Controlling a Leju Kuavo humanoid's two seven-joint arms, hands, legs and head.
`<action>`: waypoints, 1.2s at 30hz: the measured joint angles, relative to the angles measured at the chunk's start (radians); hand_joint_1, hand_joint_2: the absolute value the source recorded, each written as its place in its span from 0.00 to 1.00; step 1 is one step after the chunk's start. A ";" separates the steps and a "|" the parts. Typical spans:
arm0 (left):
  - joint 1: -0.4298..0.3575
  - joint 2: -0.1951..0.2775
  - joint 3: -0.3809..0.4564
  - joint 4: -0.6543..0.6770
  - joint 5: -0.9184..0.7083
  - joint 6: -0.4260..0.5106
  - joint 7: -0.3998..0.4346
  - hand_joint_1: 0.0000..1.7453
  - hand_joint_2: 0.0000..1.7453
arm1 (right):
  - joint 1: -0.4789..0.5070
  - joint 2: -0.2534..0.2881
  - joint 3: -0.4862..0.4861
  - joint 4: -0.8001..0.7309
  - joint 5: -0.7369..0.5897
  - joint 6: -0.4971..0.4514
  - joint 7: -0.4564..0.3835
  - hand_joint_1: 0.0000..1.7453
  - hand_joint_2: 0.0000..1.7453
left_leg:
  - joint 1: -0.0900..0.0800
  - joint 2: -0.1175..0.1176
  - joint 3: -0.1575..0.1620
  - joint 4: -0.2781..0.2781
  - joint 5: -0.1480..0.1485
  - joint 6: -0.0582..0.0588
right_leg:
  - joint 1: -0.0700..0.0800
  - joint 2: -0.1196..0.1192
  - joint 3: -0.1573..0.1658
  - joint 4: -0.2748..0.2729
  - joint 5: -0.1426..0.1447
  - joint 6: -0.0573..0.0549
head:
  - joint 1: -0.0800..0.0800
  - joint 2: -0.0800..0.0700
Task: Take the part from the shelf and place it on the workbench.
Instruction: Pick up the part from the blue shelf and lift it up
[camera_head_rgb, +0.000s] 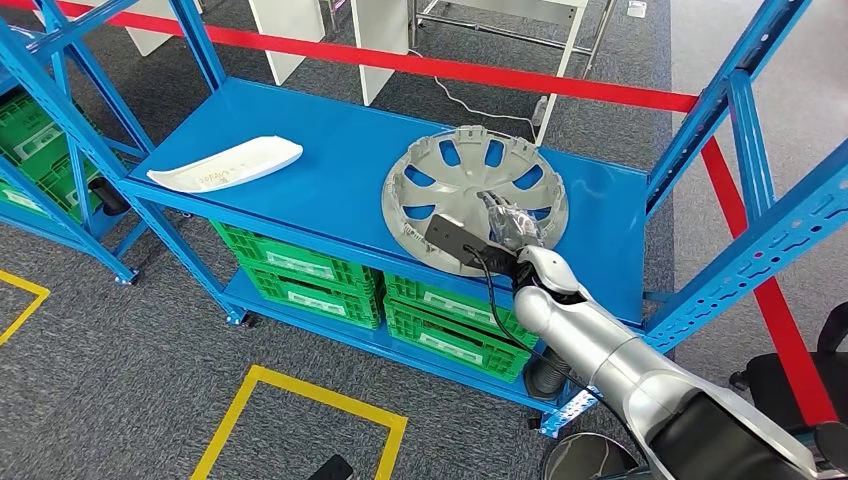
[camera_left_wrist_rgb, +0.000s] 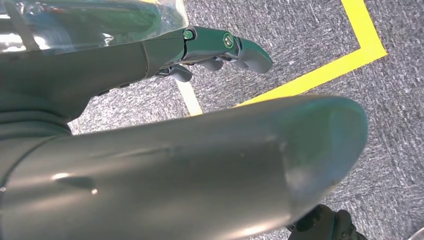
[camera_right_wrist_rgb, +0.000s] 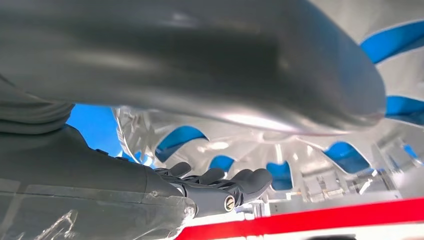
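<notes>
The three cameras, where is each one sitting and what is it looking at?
Head view: high on the robot, looking forward and down at the blue shelf, the silver wheel cover and a white part; the right hand reaches onto the cover.
Left wrist view: behind the left hand, looking down at grey carpet and yellow floor tape.
Right wrist view: behind the right hand, close against the wheel cover.
Shared: head and right wrist views both show the wheel cover and right hand.

My head camera looks from high, forward and down at the blue shelf. The right wrist camera sits just behind my right hand, very near the wheel cover; both share it. The left wrist camera faces the floor.
</notes>
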 joint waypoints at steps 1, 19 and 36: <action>0.000 0.000 0.000 0.000 0.000 0.000 0.000 0.00 0.00 | 0.000 0.002 0.001 0.007 -0.004 0.006 0.004 0.00 0.00 | 0.000 0.000 0.000 0.000 0.000 0.000 | 0.000 0.000 0.000 0.000 0.000 0.000 | 0.000 0.000; -0.005 -0.001 0.000 0.000 0.000 0.000 0.010 0.00 0.00 | 0.003 0.057 0.033 0.149 -0.042 0.065 0.014 0.00 0.00 | 0.000 0.000 0.000 0.000 0.000 0.000 | 0.000 0.000 0.000 0.000 0.000 0.000 | 0.000 0.000; -0.007 -0.001 0.000 0.000 0.000 0.002 0.016 0.00 0.00 | -0.027 0.079 0.028 0.203 -0.185 0.103 0.017 0.00 1.00 | 0.000 0.000 0.006 0.000 0.000 0.000 | 0.000 0.000 0.006 -0.001 0.000 0.000 | 0.000 0.000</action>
